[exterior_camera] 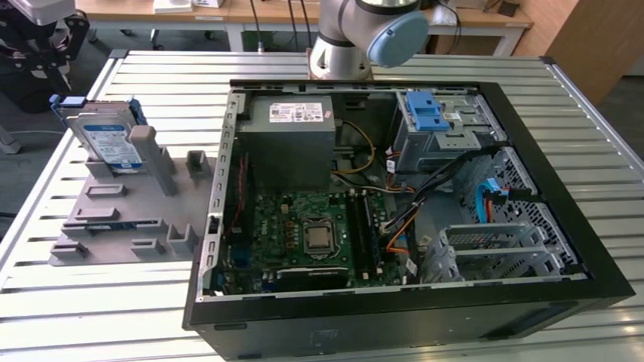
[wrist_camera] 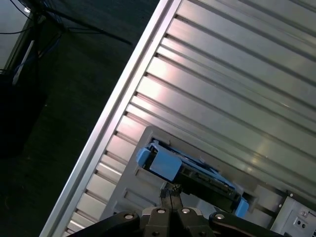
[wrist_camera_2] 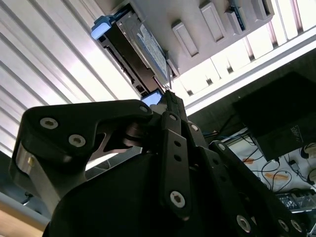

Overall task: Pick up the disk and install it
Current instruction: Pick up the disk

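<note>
Disk (exterior_camera: 108,142): upright in the grey rack (exterior_camera: 121,226) on the desk (exterior_camera: 81,302), top edge free for me to grasp.
Hand (wrist_camera: 171,189): clenched, empty, hovering over the disk.

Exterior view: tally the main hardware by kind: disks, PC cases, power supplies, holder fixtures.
Disk: 1
Computer case: 1
Power supply: 1
Grey holder fixture: 1
Total: 4
</note>
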Available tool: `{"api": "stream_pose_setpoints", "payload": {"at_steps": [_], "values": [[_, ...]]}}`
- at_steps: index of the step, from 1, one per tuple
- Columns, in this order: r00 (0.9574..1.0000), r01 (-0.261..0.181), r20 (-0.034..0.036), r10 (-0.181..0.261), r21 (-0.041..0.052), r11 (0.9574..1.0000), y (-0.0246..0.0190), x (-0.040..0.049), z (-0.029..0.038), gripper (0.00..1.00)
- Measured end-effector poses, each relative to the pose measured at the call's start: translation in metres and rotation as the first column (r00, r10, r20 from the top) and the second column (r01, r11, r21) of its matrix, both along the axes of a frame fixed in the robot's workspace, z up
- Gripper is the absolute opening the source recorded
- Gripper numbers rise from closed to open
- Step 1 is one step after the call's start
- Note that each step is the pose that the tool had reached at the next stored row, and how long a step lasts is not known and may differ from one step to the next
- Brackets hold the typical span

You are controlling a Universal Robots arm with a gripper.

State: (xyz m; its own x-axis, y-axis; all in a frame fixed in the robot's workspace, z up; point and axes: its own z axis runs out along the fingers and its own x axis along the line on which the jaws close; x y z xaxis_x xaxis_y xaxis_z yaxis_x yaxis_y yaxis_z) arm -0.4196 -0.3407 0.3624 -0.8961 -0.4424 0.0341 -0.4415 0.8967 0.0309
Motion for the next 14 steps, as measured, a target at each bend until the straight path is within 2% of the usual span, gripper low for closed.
{"api": "stream_pose_setpoints", "payload": {"at_steps": [9,14], "values": [[0.9991,-0.043,0.0004,0.043,-0.0001,0.9991,0.0,0.0,0.0,0.11],[0.9976,-0.069,0.0069,0.069,0.0,0.9976,0.0,-0.0003,0.0,0.11]]}}
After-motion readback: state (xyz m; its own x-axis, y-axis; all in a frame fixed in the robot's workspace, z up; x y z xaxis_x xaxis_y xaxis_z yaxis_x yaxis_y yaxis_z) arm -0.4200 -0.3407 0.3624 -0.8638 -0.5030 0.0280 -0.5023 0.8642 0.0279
